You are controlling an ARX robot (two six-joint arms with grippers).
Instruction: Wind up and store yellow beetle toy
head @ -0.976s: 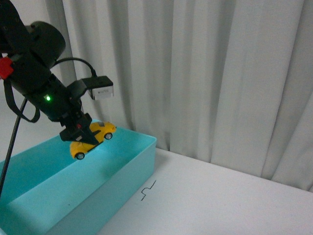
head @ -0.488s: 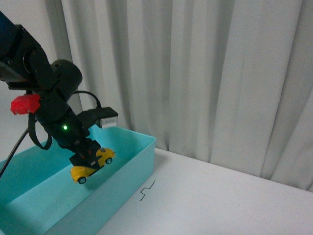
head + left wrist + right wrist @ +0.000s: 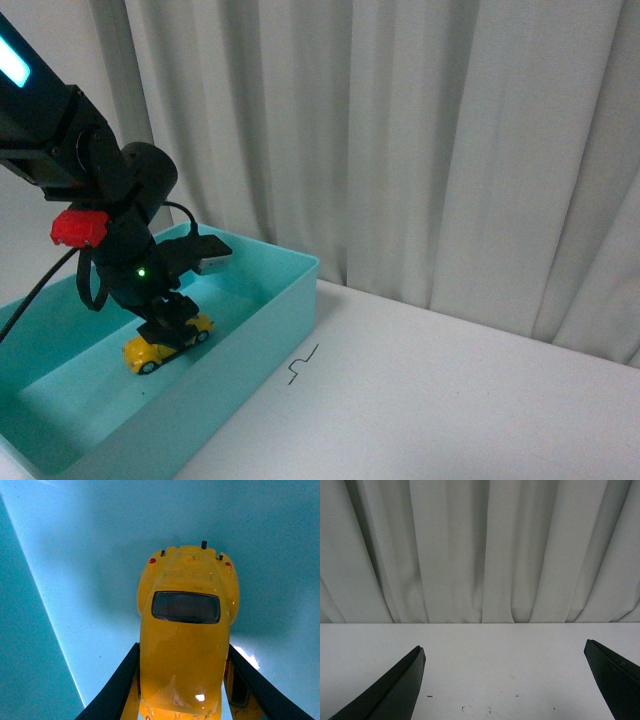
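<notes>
The yellow beetle toy (image 3: 165,342) sits low inside the teal bin (image 3: 283,312), at or just above the bin floor; contact with the floor cannot be confirmed. In the front view its long axis runs from 8 o'clock to 2 o'clock, roof upward. The left end effector (image 3: 171,318) is clenched on the toy: in the left wrist view the two black fingers (image 3: 119,686) press against both flanks of the yellow body (image 3: 186,630), with the dark window and two small red lamps facing away from the wrist. On the left arm, a green indicator (image 3: 142,272) is lit and a red part (image 3: 78,228) sits at 11 o'clock from it.

The bin rests on the white tabletop (image 3: 450,400) and occupies the 8 o'clock region of the front view. A small black mark (image 3: 303,388) lies on the tabletop just beside the bin wall — between 3 and 4 o'clock from the toy. A pale curtain (image 3: 450,150) hangs behind.

The right end effector (image 3: 505,680) is released — fingers spread wide apart above bare tabletop, grasping nothing.
</notes>
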